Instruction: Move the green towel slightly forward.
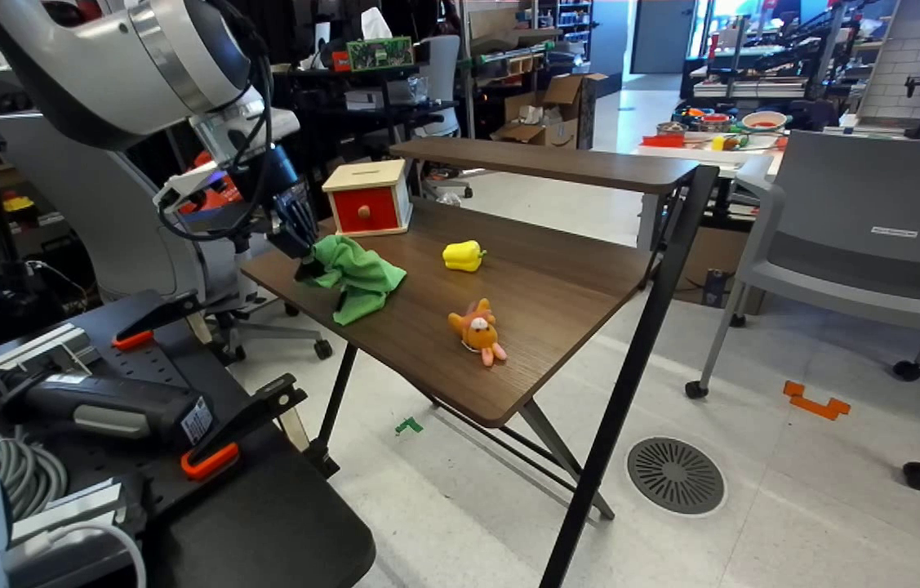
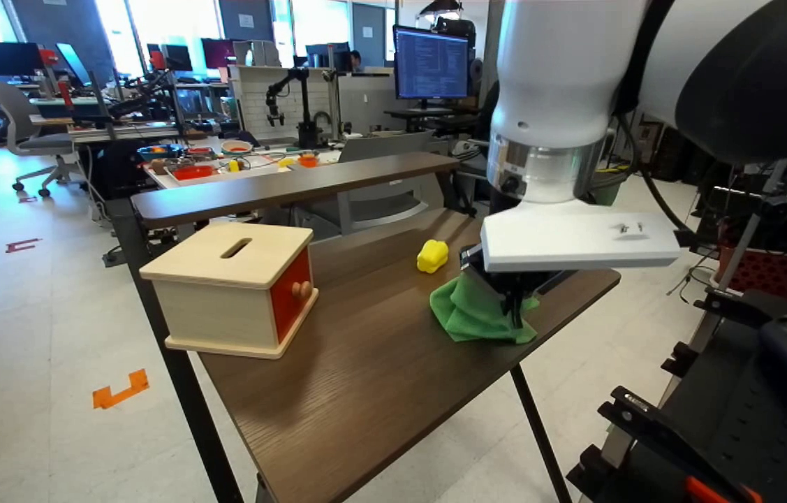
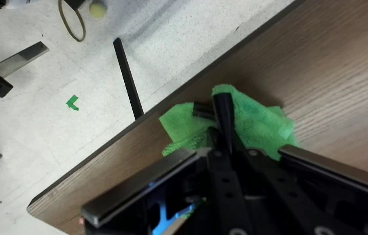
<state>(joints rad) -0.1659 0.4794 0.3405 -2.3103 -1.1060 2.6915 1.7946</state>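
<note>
Near the edge of the brown counter (image 2: 358, 398), the end effector (image 2: 513, 318) is pinching the green towel (image 2: 470, 314); a gray chair (image 1: 860, 192) is standing on the pale floor (image 1: 451, 514).

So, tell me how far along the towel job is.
Done: reaching the towel; the gripper is down at it. In hand: the grip; the fingers look closed on its folds, and it seems to rest on the table. Left, probably: the forward move, which these pictures can't confirm, then release.

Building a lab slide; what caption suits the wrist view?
End effector at the crumpled green towel, near the edge of the wood-grain tabletop.
</note>
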